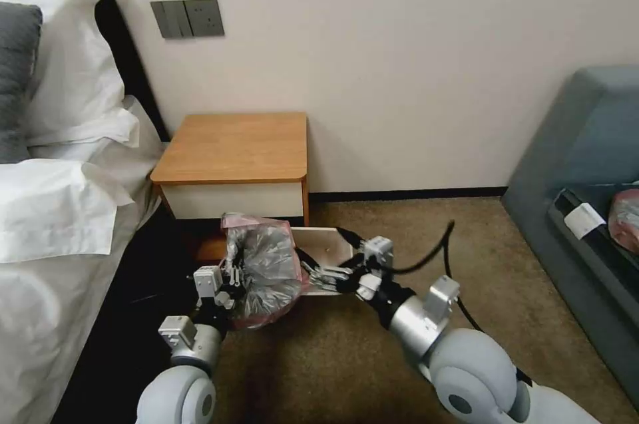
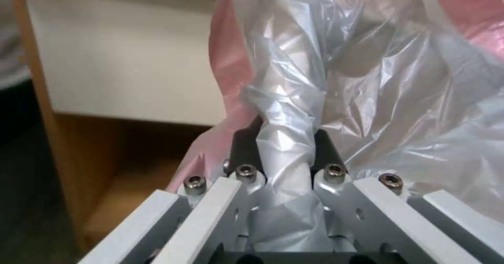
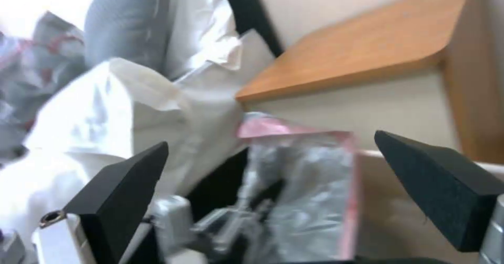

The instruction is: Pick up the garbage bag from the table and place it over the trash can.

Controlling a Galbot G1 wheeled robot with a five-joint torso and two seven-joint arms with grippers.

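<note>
While the garbage bag hangs low in front of the table, the left gripper pinches a twisted fold of its grey plastic between both black fingers, the jaws drawn narrow around that bunch. The bag's pinkish rim band stands up above the clamp and falls along its left side, and the crinkled body spreads to the right, covering the left part of the trash can, whose beige rim shows just to the right of the bag and near the table's front right corner. The right gripper reaches in from the right, at the bag's right edge over the trash can. In the right wrist view its two black pads stand wide apart, clear of the plastic and gripping nothing. The bed lies to the left of the table.
</note>
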